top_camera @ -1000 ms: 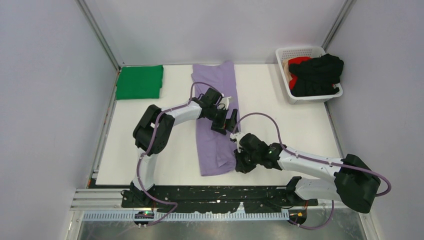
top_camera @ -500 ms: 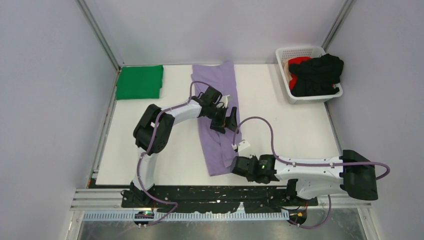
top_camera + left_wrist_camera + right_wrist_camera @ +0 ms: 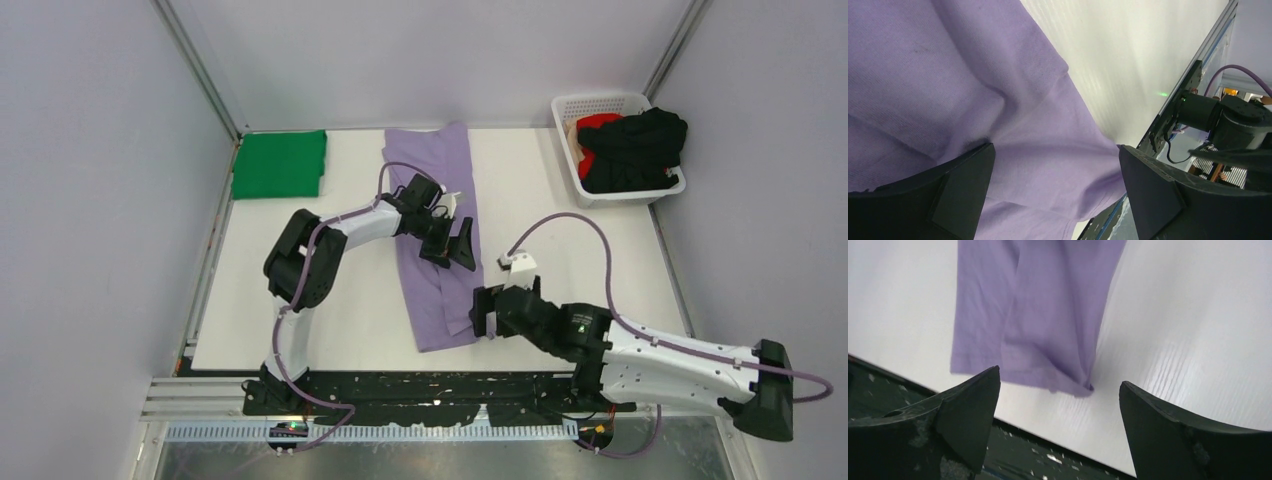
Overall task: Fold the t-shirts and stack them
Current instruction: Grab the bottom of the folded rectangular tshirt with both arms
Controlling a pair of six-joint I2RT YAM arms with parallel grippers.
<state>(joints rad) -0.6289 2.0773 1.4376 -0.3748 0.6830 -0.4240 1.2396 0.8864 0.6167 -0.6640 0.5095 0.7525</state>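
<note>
- A white, faintly grained worktop [image 3: 560, 230] fills the floor of a booth with plain pale grey-lilac walls [image 3: 90, 200]. Bare metal posts [image 3: 195, 65] run up its two far corners.
- Along the near edge lies a black perforated mounting plate [image 3: 420, 388] carrying both arm bases.
- The lavender-purple cloth t-shirt [image 3: 430, 165] lies mid-worktop as a long narrow strip folded lengthwise. It runs from the far edge toward the near edge and ends just short of it, with the near right corner rumpled.
- A bright green t-shirt [image 3: 279, 164] sits folded flat in the far left corner, well apart from the purple one.
- A white perforated plastic basket [image 3: 600, 102] stands in the far right corner. It holds a heaped black t-shirt [image 3: 635, 150] and, partly under that, a red t-shirt [image 3: 597, 124].
- The white-and-black left arm [image 3: 350, 222] reaches over the middle of the purple strip. Its jaws stand wide, with cloth spread close beneath them — whether they touch it I cannot tell.
- The right arm [image 3: 650, 355] lies low along the near edge. Its jaws are wide and hold nothing — they sit over the strip's near right corner.
</note>
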